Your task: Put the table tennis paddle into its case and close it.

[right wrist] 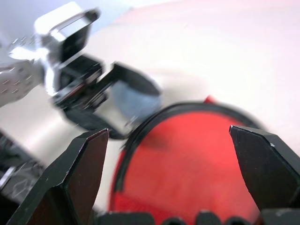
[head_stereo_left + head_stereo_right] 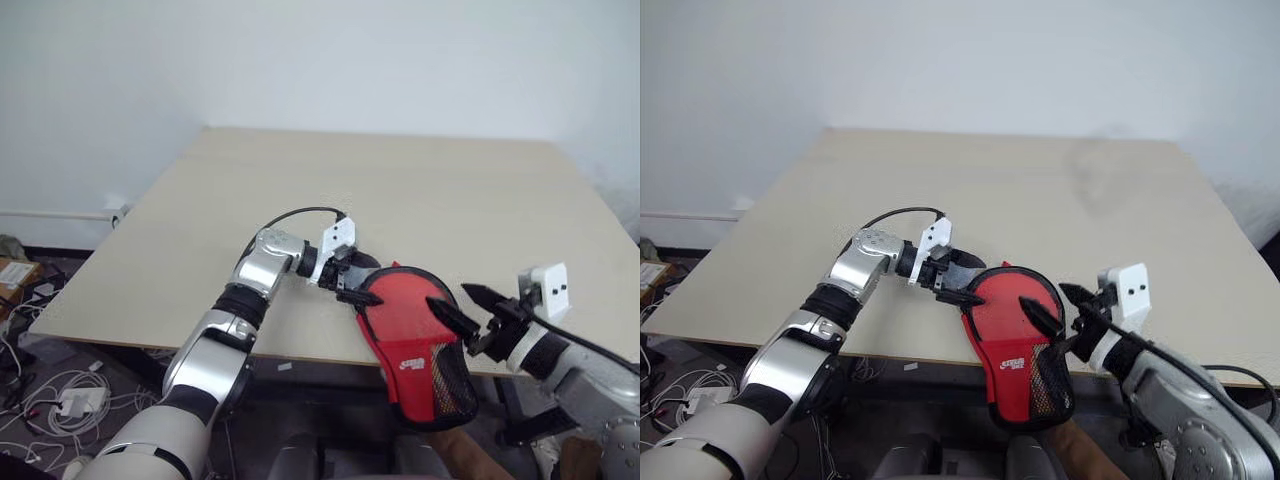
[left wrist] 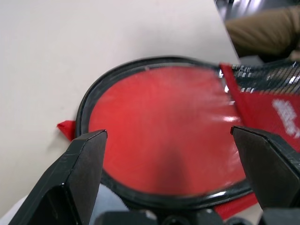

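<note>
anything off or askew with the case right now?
Yes. The case hangs half off the table's near edge, its narrow mesh end past the rim over the floor. A round grey-blue object lies between the left gripper's fingers. The right gripper is open, apart from the case.

Pale wooden table, top mostly bare. Red case with black edging lies at near edge, round end on tabletop, narrow mesh end overhanging edge toward camera.
</note>
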Available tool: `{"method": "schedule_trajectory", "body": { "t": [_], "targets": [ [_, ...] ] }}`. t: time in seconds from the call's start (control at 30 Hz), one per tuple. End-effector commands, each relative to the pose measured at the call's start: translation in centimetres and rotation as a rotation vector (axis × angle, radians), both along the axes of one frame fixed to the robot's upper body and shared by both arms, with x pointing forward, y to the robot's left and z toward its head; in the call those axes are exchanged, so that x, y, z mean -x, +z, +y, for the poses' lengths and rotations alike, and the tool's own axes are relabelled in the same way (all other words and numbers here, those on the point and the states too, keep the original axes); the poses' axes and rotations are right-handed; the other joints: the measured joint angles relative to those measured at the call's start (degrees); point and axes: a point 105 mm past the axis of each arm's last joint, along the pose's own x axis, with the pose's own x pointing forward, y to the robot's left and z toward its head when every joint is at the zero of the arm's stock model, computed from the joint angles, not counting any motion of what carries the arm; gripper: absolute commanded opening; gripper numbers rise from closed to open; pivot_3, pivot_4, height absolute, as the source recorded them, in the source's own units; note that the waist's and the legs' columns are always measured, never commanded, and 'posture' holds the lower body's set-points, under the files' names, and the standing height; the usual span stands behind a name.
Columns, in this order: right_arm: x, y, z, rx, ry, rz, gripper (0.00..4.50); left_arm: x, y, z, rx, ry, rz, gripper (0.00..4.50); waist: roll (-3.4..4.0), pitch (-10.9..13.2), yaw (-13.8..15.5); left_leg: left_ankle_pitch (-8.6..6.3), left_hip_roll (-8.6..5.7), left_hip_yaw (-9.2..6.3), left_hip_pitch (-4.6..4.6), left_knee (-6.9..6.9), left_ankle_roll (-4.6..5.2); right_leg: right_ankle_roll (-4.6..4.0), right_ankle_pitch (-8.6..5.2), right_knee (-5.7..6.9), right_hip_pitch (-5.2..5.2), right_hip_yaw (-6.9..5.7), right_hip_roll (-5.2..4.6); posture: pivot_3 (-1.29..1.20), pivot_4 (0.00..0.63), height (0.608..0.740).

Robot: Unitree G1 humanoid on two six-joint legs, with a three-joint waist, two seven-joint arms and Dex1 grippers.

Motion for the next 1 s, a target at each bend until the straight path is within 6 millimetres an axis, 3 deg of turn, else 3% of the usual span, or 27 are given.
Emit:
{"method": "schedule_trajectory", "body": {
  "t": [0.03, 0.17, 0.37, 0.5, 0.67, 1.0],
  "targets": [
    [-2.0, 1.3, -0.7, -0.02, -0.047, -0.07, 4.48, -1.8, 3.8, 0.8, 0.077, 0.065, -0.055, 4.5, 0.0, 0.0, -0.01, 0.0, 0.0, 0.01, 0.0, 0.0, 0.0, 0.0, 0.0, 0.0, 0.01, 0.0, 0.0, 0.0, 0.0, 0.74],
    [-5.2, 1.0, -0.2, -0.042, -0.09, -0.073, 4.48, -3.9, 4.7, 2.5, 0.078, 0.187, -0.079, 4.5, 0.01, 0.0, -0.08, 0.0, 0.0, 0.03, 0.02, -0.02, 0.0, 0.0, 0.0, 0.0, 0.0, 0.0, 0.0, 0.0, 0.0, 0.74],
    [-7.3, -1.0, 2.2, -0.051, -0.074, -0.031, 4.48, -5.3, 4.5, 3.6, 0.058, 0.284, -0.062, 4.5, 0.0, 0.01, 0.08, 0.0, -0.03, 0.0, -0.05, -0.05, 0.0, 0.01, 0.0, 0.0, -0.05, 0.0, -0.01, 0.0, 0.0, 0.74],
    [-7.6, -2.6, 3.4, -0.049, -0.071, 0.006, 4.48, -5.5, 3.5, 4.4, 0.021, 0.318, -0.031, 4.5, -0.01, 0.01, 0.02, 0.0, -0.05, 0.0, -0.06, -0.01, 0.0, 0.01, 0.0, 0.01, -0.04, 0.0, -0.01, 0.0, 0.0, 0.74],
    [-7.7, -4.3, 3.1, -0.006, -0.104, 0.041, 4.48, -5.4, 1.6, 5.4, -0.027, 0.363, 0.023, 4.5, -0.01, 0.01, 0.02, 0.0, -0.05, -0.02, -0.06, -0.03, 0.0, 0.01, 0.0, 0.01, -0.06, 0.0, -0.01, 0.0, 0.0, 0.74],
    [-7.5, -5.1, 3.4, -0.007, -0.105, 0.07, 4.48, -3.9, -1.7, 5.4, -0.075, 0.338, 0.157, 4.5, 0.0, 0.0, 0.0, 0.0, -0.04, -0.02, -0.05, -0.03, 0.0, 0.01, 0.01, 0.03, -0.05, 0.0, 0.0, 0.0, 0.0, 0.74]
  ]
}}
